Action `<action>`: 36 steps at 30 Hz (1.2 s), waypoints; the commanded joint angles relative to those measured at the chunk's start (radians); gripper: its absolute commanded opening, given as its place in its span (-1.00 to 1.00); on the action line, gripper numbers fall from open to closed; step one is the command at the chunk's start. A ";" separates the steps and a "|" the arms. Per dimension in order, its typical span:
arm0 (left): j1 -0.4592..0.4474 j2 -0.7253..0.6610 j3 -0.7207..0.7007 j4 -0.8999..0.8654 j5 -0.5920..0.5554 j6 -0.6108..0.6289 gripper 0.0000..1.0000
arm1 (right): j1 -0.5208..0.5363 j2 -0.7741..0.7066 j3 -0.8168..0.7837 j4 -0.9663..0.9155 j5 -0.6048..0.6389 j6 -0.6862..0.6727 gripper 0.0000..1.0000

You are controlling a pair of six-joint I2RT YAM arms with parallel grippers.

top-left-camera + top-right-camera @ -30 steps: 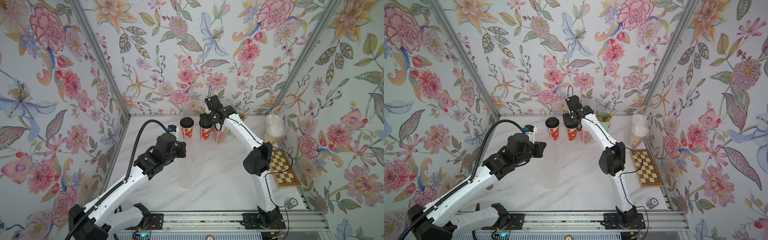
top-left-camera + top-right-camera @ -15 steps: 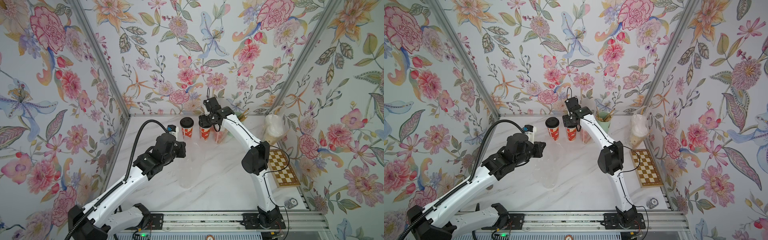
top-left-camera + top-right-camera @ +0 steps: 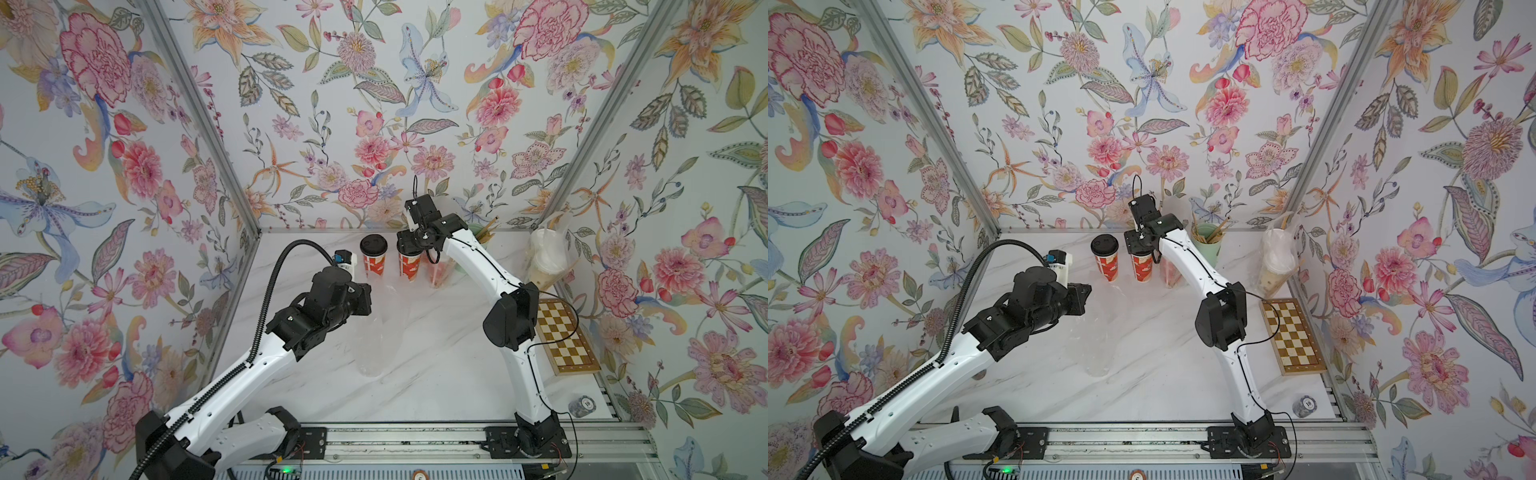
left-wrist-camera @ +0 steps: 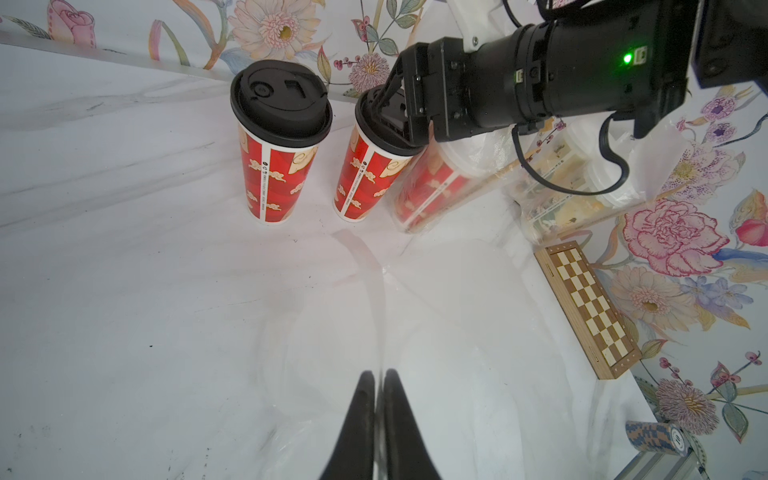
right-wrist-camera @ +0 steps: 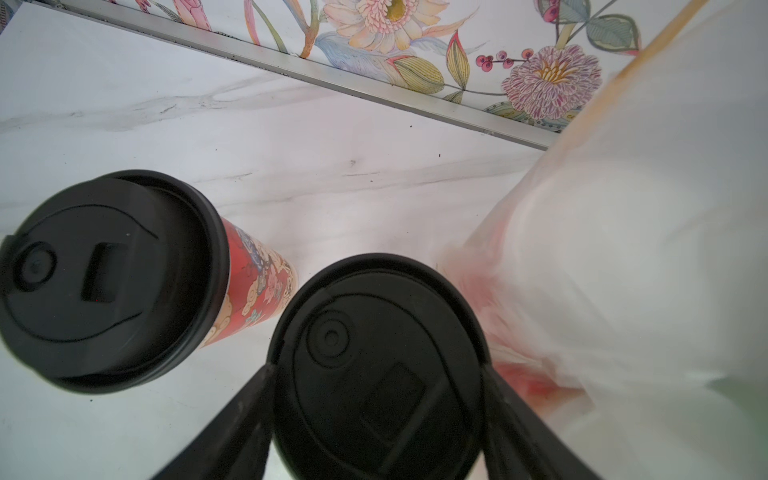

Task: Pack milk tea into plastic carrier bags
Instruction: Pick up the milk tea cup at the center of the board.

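poker chip (image 3: 1308,402): the number "10" on its white centre disc, readable in both top views.
red printed cups (image 4: 272,168): a white vertical strip down the side carries a line of small print, too small to read.
black lids (image 5: 104,274): moulded shapes only, no readable lettering.
chessboard (image 4: 590,307): plain squares, no text.

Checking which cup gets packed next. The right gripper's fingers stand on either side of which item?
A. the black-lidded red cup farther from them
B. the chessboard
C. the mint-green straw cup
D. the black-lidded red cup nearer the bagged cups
D: in the right wrist view the right gripper has a finger on each side of the black lid of that red cup, beside the bagged cups.
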 commanded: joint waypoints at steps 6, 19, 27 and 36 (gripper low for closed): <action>0.001 -0.025 -0.017 0.005 0.000 -0.016 -0.80 | 0.004 0.014 -0.052 -0.036 0.016 -0.006 0.49; 0.001 -0.030 -0.021 0.016 -0.001 -0.023 -0.81 | 0.025 -0.065 -0.012 -0.035 0.035 -0.008 0.35; 0.001 -0.044 -0.026 0.010 -0.029 -0.035 -0.82 | 0.057 -0.187 -0.023 -0.036 0.057 -0.010 0.30; 0.001 -0.062 -0.056 0.028 -0.038 -0.055 -0.82 | 0.123 -0.359 -0.079 -0.045 0.066 0.003 0.27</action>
